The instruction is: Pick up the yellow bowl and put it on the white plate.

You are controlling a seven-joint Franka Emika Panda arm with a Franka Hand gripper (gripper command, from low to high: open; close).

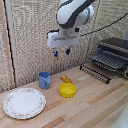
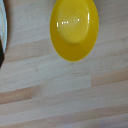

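Hovering gripper (image 1: 61,52) above the counter (image 1: 95,107), jaws parted and empty.

Yellow bowl (image 1: 67,90) sits upright on the counter, below the gripper, well apart from it. White plate (image 1: 24,103) lies at the exterior view's left, clear of the bowl. Blue mug (image 1: 44,80) and small orange item (image 1: 66,79) stand just behind the bowl.

Your exterior view looks across the table (image 1: 95,107) from slightly above, set well back. Your wrist view stares straight down, close in. Both catch the yellow bowl (image 1: 67,90) (image 2: 74,29).
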